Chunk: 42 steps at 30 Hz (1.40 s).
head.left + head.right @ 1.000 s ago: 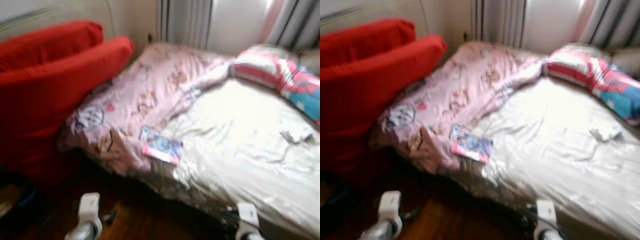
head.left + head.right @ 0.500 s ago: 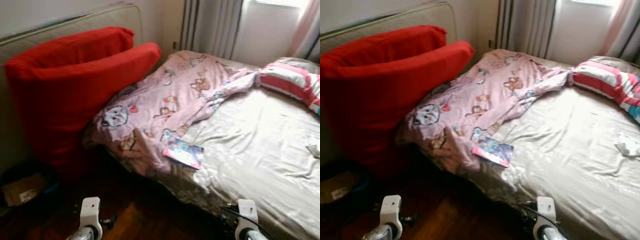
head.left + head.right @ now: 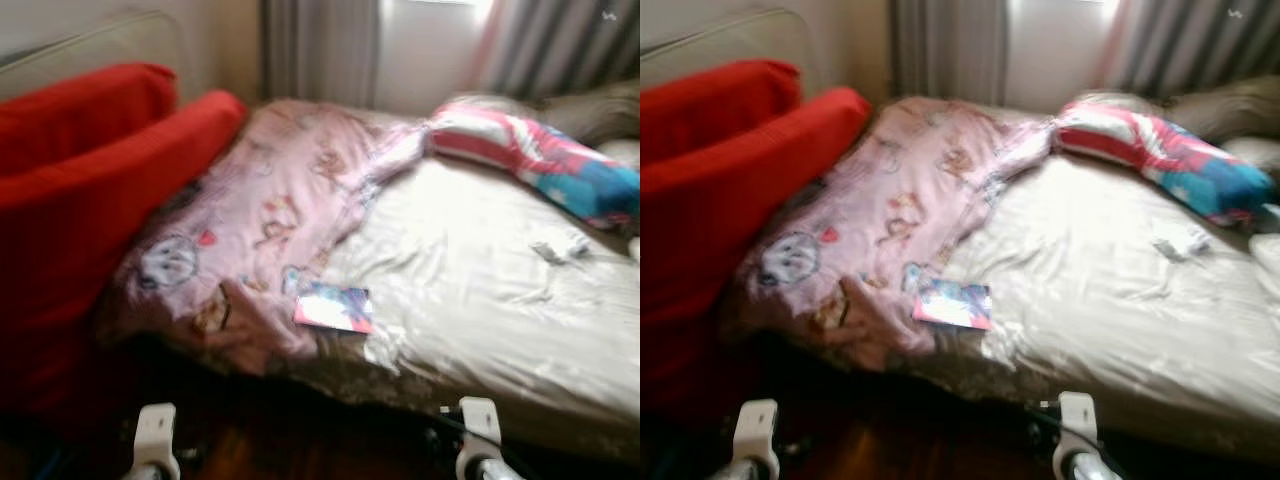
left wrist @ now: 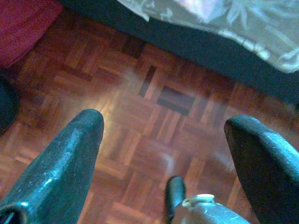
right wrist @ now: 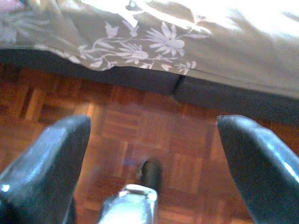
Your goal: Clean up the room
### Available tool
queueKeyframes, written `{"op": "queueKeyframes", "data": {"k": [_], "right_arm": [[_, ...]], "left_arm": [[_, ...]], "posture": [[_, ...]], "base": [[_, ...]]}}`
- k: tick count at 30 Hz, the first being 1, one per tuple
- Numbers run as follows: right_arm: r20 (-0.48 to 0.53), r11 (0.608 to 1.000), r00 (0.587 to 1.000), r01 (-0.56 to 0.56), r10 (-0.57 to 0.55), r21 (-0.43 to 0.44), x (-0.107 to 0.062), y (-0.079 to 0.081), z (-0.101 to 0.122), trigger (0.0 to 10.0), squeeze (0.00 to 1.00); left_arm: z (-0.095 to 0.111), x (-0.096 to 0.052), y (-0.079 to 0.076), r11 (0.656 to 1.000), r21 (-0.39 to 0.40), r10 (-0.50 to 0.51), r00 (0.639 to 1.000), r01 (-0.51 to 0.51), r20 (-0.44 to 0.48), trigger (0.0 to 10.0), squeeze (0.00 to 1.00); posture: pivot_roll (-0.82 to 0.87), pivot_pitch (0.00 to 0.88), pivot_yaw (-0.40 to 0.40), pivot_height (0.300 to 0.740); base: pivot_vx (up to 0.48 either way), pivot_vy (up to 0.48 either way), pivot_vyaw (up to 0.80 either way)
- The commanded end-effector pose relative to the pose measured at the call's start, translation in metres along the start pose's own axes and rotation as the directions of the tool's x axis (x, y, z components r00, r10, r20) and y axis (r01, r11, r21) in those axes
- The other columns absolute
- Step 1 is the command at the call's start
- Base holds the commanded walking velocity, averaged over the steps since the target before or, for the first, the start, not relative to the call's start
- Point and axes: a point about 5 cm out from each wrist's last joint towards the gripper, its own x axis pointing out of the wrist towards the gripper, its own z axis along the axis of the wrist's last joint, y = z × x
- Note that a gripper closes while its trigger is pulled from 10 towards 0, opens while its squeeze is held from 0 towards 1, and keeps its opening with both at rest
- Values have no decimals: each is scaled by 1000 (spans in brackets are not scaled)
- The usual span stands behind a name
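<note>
**Bedside, both arms hanging low, bed strewn**

Head views slightly blurred. The bed (image 3: 520, 330) runs from near centre to far right, covered in a pale cream sheet (image 3: 480, 270), rumpled. A pink printed blanket (image 3: 270, 210) with cartoon figures lies along the left half of the bed, trailing from the near-left edge up to the far end. At the blanket's near-right edge, lying flat where it meets the sheet, is a small colourful book (image 3: 334, 308), close to the near edge of the mattress. Far right: a striped pillow (image 3: 530, 160) in red, white and blue, lying across the bed. A small crumpled white scrap (image 3: 560, 247) sits on the sheet, right of centre, well apart from the book.

Left of the bed, two big red cushions (image 3: 90, 200) lean against a beige headboard-like panel (image 3: 110, 40); the nearer cushion touches the blanket. Grey curtains (image 3: 320, 45) hang on the far wall by a bright window.

Left gripper (image 4: 163, 140): hanging low over the parquet floor (image 4: 140, 107), fingers spread wide apart, holding nothing; dark bed base and sheet hem beyond it. Right gripper (image 5: 154, 140): likewise low over the parquet, fingers wide apart, empty, facing the flower-printed sheet hem (image 5: 154, 42) and dark base.
</note>
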Motion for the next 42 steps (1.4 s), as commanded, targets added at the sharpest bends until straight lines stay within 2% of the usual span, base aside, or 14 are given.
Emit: {"op": "queueKeyframes", "data": {"k": [1, 5, 10, 24, 25, 26, 27, 33, 34, 42], "right_arm": [[12, 1000, 1000, 29, -28, -5, -1, -11, 5, 10000, 0], [13, 1000, 1000, 28, -28, -4, -1, -11, 5, 10000, 0], [33, 1000, 999, 31, -31, -1, -1, -11, 7, 10000, 0], [52, 1000, 998, 29, -28, -10, -1, -11, 8, 10000, 0], [52, 999, 998, 30, -29, -11, -1, -11, 8, 10000, 16], [52, 999, 998, 30, -29, -11, -1, -11, 8, 10000, 659], [53, 1000, 998, 29, -28, -12, -1, -11, 9, 10000, 1000], [56, 999, 998, 43, -43, -7, -2, -12, 9, 10000, 1000], [57, 1000, 998, 29, -29, 2, -1, -11, 9, 10000, 0], [49, 1000, 999, 26, -25, -17, -1, -11, 8, 10000, 0]], "left_arm": [[6, 3, -8, 1000, 1, -22, 1000, 22, 19, 10000, 0], [8, 4, -14, 1000, 0, -30, 999, 30, 23, 10000, 0], [14, 7, -22, 999, 10, -42, 998, 42, 43, 10000, 0], [20, 9, -28, 999, -18, -45, 997, 47, 57, 10000, 0], [21, 9, -30, 999, -15, -49, 997, 50, 59, 10000, 506], [21, 10, -31, 999, -12, -51, 997, 52, 60, 10000, 1000], [21, 10, -32, 999, -11, -51, 997, 52, 60, 10000, 1000], [22, 10, -32, 999, -19, -35, 997, 36, 63, 10000, 1000], [26, 11, -31, 999, -18, -32, 997, 34, 75, 10000, 0], [36, 12, -32, 998, -34, -46, 994, 50, 95, 10000, 0]], "posture": [[48, 0, 13, 740], [48, 0, 13, 740], [48, 0, 13, 740], [48, 0, 13, 740], [48, 0, 13, 740], [48, 0, 13, 740], [48, 0, 13, 740], [49, 0, 11, 740], [49, 0, 11, 740], [49, 0, 10, 740]], "base": [[0, 364, -788], [0, 179, -753], [0, 0, 0], [0, 0, 0], [0, 0, 0], [0, 0, 0], [0, 0, 0], [0, 0, 0], [0, 0, 0], [0, 0, 0]]}}
